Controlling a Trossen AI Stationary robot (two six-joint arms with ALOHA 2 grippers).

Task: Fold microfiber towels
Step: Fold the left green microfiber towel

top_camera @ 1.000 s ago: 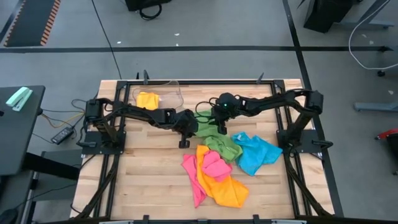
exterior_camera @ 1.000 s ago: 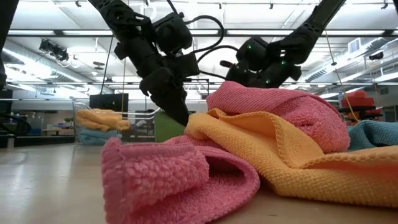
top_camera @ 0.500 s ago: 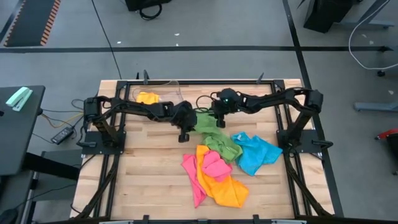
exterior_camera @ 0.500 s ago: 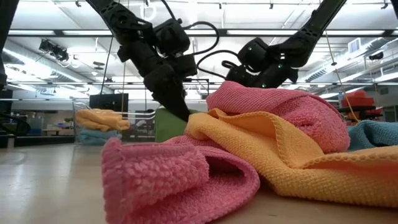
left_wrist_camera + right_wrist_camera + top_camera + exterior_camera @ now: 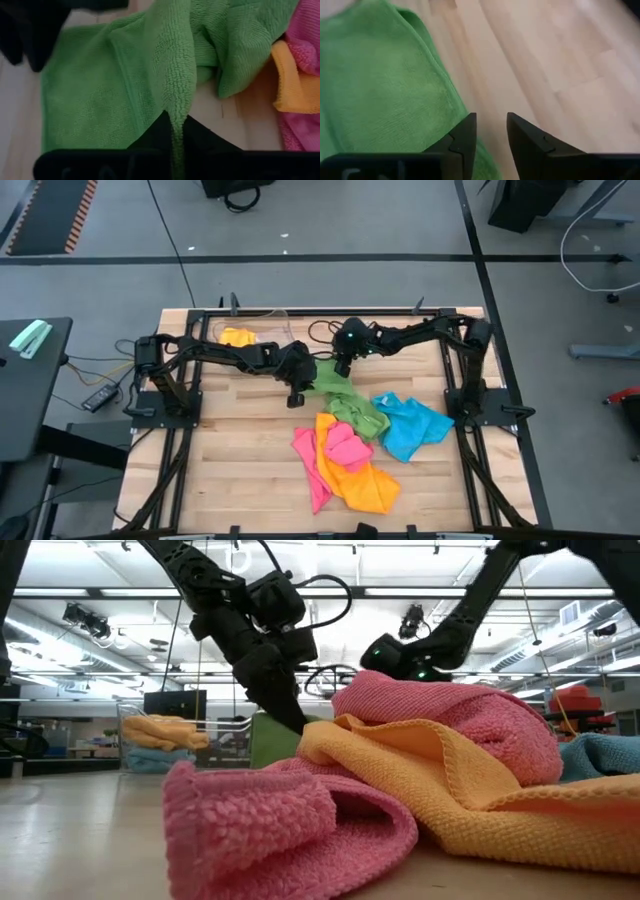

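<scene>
A light wooden table [image 5: 240,450] with plank seams, framed by black rails, carries everything here. Near its centre lies a green microfiber towel [image 5: 345,402], partly spread flat on the boards. At about four o'clock from it rests a blue towel [image 5: 412,426], crumpled. At six o'clock from the green one sits a heap: an orange-yellow towel [image 5: 358,478] with a pink towel [image 5: 346,446] bunched on top of it and another pink towel [image 5: 308,465] along its nine o'clock edge. Toward eleven o'clock on the tabletop stands a clear plastic bin [image 5: 275,327] holding a folded yellow towel [image 5: 238,338].
</scene>
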